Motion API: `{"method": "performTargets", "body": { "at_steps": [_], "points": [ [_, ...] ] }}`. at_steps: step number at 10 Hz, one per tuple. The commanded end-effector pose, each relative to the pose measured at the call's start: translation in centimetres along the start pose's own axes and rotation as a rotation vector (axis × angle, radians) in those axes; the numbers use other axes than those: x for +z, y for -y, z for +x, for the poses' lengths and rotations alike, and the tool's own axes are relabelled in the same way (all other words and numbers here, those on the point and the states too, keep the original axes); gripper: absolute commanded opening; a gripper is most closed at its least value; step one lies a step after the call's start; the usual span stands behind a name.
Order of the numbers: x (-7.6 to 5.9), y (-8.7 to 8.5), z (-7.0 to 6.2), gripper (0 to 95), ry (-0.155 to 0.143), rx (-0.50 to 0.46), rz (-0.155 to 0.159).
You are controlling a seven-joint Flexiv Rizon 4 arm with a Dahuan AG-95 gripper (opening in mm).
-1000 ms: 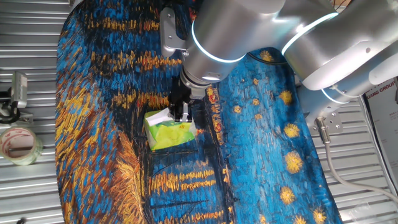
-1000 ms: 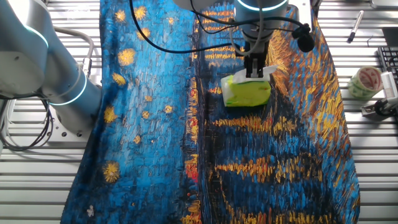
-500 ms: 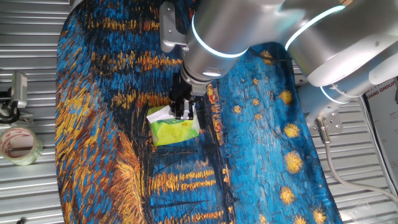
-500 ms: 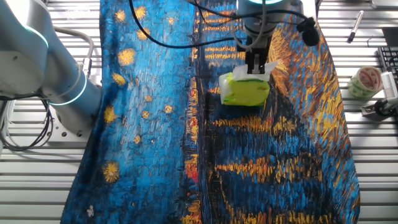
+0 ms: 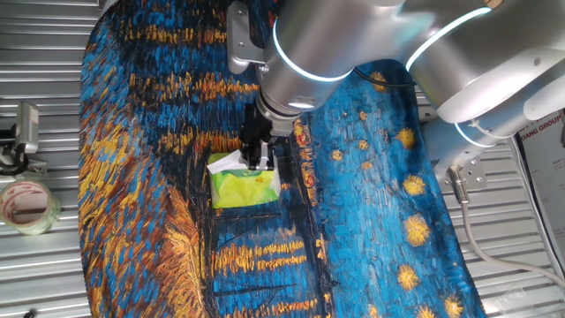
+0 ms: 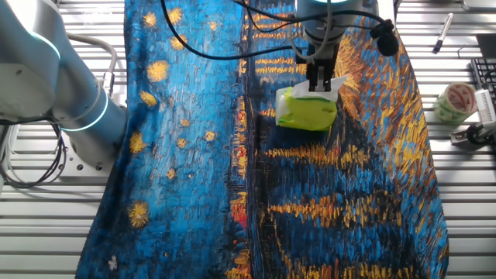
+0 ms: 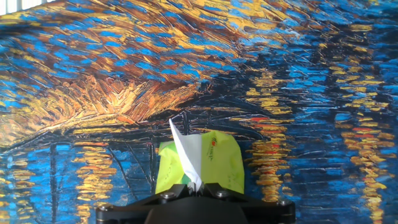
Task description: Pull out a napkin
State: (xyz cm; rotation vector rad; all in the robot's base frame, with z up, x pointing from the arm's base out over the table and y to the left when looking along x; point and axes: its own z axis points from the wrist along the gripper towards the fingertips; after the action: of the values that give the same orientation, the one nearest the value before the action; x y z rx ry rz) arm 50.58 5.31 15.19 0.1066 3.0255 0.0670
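Your tool is pinched on the napkin, its fingers closed together over the white sheet right above the green tissue pack. From one fixed view you see the dark fingers pointing down at the upper edge of the pack, with the napkin spreading out to the side of them as a white flap. From the other fixed view your tool sits directly over the far edge of the pack, and the napkin shows as a small white corner beside the fingers.

In the hand view the napkin rises from the pack toward the tool as a tall, thin, pointed white sheet, its lower end running down between the fingertips at the bottom edge of the picture. The pack lies just beyond the tool; whether it rests flat on the worktop you cannot tell.

Under the tool the worktop is covered by a cloth painted in blue and orange swirls. Well off to one side of the tool, on the ribbed metal, a roll of tape lies beside a small clamp; the same roll appears in the other fixed view.
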Motion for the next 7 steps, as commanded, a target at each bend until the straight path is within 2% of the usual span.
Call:
{"method": "performTargets", "body": {
  "at_steps": [1,7],
  "points": [
    [-0.29,-0.03,0.08,0.0,-0.001,-0.001,-0.001],
    [-0.5,-0.23,0.02,0.0,-0.005,-0.003,0.002]
  ]
}}
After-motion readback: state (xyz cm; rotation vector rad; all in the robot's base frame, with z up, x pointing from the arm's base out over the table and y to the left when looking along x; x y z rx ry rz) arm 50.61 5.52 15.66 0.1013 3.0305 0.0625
